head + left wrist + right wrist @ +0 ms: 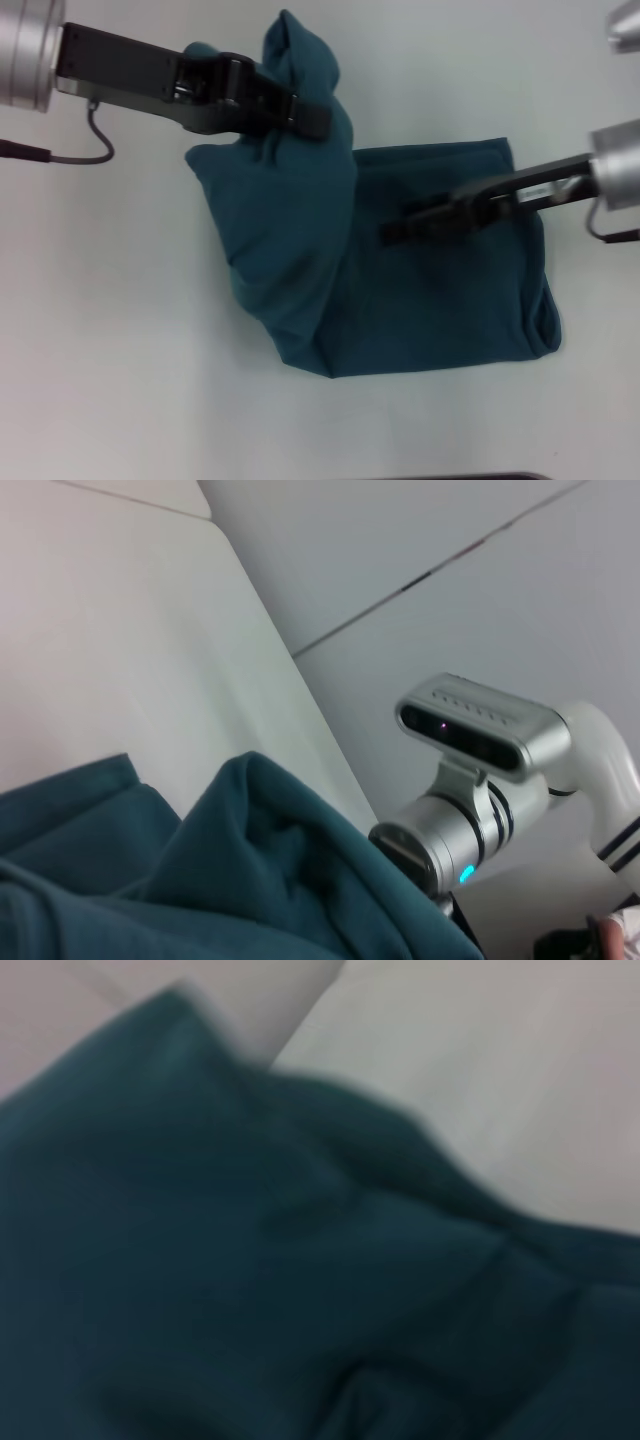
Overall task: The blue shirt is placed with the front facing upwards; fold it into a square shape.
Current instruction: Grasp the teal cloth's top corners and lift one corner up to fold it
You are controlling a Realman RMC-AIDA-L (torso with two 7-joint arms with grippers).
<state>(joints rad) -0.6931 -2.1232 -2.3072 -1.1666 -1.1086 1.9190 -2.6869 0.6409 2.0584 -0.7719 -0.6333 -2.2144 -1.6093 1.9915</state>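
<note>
Teal cloth fills the right wrist view, too close to make out more than creases. From the head view, the blue shirt (400, 260) lies mid-table on the white table (110, 330), already reduced to a rough block with plain fabric up, no lettering showing. Its right part lies flat. Its left part is bunched and lifted into a hanging hump.

Left gripper (300, 112) comes in from the far left and is clamped on that raised bunch near its top; cloth wraps around the jaws and drapes down from them. My read: it holds the flap up so it can be carried over the flat part as the next fold. The left wrist view shows the same lifted ridge of fabric with bare table behind it.

Right gripper (405, 228) reaches in from the right, low over the flat part, tips near the shirt's middle just beside the hanging flap. Probably there to pin the lower layer or mark the fold line so the base doesn't drag. Fingers are spread wide apart and not pinching cloth, but I cannot tell whether they press on it.

Stage: mid-fold, square not yet formed. Near-left corner looks rounded and slack, so the flap may land uneven. Near-right corner has a small puckered lip.
</note>
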